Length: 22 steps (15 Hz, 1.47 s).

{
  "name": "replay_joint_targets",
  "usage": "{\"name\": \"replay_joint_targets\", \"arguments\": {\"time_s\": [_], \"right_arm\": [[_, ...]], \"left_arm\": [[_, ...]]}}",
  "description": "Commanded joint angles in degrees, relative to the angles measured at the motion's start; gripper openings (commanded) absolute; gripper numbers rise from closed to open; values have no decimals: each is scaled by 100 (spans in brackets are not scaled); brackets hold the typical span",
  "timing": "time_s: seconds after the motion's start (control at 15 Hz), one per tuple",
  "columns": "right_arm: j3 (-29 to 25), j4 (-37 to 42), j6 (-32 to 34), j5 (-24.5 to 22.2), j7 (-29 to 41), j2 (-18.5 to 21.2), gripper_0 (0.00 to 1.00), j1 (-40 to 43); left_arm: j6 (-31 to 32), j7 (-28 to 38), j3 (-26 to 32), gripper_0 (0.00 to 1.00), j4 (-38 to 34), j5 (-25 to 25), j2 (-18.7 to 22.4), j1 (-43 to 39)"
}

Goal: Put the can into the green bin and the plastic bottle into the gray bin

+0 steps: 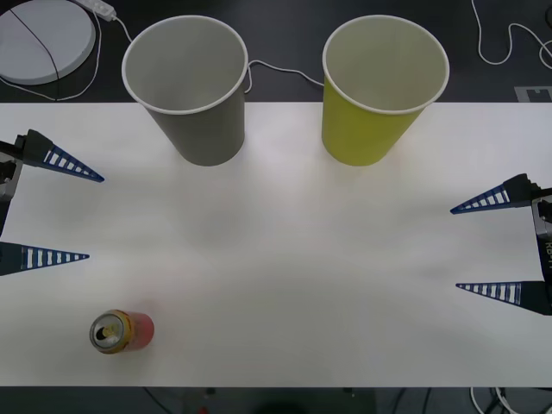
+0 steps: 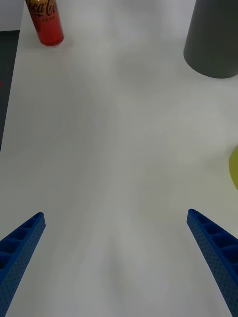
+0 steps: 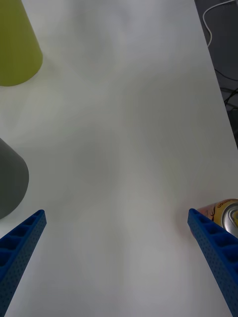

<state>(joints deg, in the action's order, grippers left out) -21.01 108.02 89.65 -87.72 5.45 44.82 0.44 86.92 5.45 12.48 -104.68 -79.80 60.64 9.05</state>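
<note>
I read the can (image 1: pixel 122 331) as standing upright on the white counter (image 1: pixel 285 259), long axis vertical, gold top and pull tab facing up. It sits near the counter's front edge, just beside and slightly in front of the left gripper (image 1: pixel 73 217), close to the front finger's tip. From the left wrist camera the can (image 3: pixel 224 215) shows directly behind one blue finger, apart from it.

The left gripper is released, fingers spread wide, holding nothing. The right gripper (image 1: pixel 454 247) is likewise released and empty at the opposite counter edge; the can (image 2: pixel 45 21) lies well apart from it, across the counter.

The gray bin (image 1: pixel 190 86) and the green bin (image 1: pixel 381 88) stand upright side by side at the far edge. Both are tapered paper-cup shapes with white rims and pale interiors. The gripper fingers are blue, ribbed and pointed.
</note>
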Motion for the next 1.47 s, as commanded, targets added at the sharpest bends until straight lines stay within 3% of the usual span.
{"name": "replay_joint_targets", "arguments": {"time_s": [0.07,0.67,1.47], "right_arm": [[0,0,0,0,0,0,100,0],[0,0,0,0,0,0,100,0],[0,0,0,0,0,0,100,0]], "left_arm": [[0,0,0,100,0,0,0,0],[114,-114,-167,100,149,-53,-35,0],[308,-2883,-747,100,2549,721,9,35]]}}
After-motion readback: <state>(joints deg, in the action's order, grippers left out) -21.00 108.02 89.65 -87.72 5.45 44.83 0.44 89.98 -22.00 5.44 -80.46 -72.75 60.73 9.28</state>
